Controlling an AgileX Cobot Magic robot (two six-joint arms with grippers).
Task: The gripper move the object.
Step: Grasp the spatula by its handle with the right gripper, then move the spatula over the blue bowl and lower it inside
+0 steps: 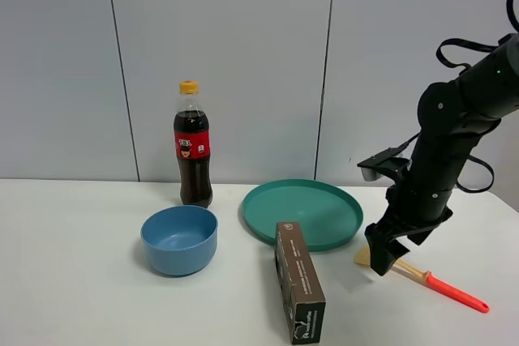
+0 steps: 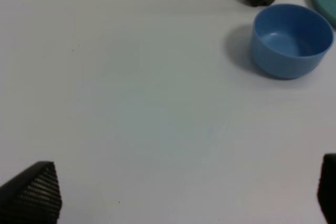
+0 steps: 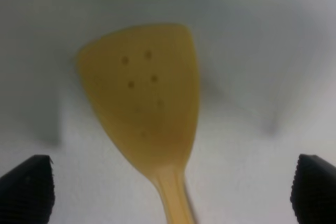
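The spatula (image 1: 430, 279) lies on the white table at the right, its pale yellow head (image 3: 144, 93) toward the teal plate and its orange-red handle (image 1: 459, 294) pointing to the front right. My right gripper (image 1: 383, 258) hangs open just above the head, its fingertips (image 3: 26, 187) wide apart on either side of it and not touching it. My left gripper (image 2: 184, 192) is open and empty over bare table; it does not show in the exterior view.
A teal plate (image 1: 302, 212) lies just behind the spatula. A dark brown box (image 1: 298, 281) lies in front of the plate. A blue bowl (image 1: 179, 239) and a cola bottle (image 1: 193, 145) stand to the left; the bowl (image 2: 290, 39) also shows in the left wrist view.
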